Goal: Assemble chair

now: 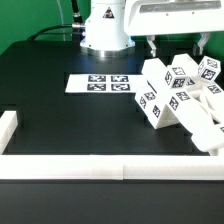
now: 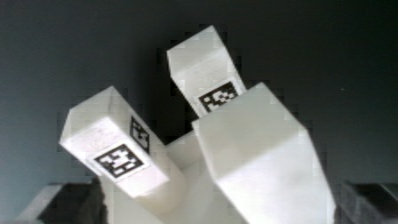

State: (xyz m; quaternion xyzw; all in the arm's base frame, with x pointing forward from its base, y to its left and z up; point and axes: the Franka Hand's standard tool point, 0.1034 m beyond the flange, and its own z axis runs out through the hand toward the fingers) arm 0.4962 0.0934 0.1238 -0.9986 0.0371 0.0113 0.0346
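Clearly lay heaped at the right of the exterior view: the chair [image 1: 178, 97], not yet one piece but a pile of chunky white plates, bars and blocks bearing black-and-white tags, leaning on one another against the white border rail [image 1: 205, 140] at the lower right. Sat on the black table [image 1: 50, 105] right of centre, close beside the marker board. Hovered above the pile, at the upper right of that frame: the gripper [image 1: 172, 42], two dark fingers [image 1: 151, 46] spread apart with nothing seen between them, so judged open and empty. Showed up close in the wrist view as three blocky ends: a tagged bar [image 2: 210, 75] standing tilted at upper centre, a second tagged block [image 2: 111, 140] at lower left, a plain wide face [image 2: 263, 150] at lower right. Looked rigid, hard plastic, probably light for its bulk, smooth-faced and so likely slippery under metal pads; not fragile, by appearance. Seemed best taken across a narrow bar's two flat parallel sides, near mid-length, away from the tags. Risked, as a judgement, shifting the leaning neighbours, since touching parts would slide when one was lifted. Could not tell how many parts were interlocked beneath.
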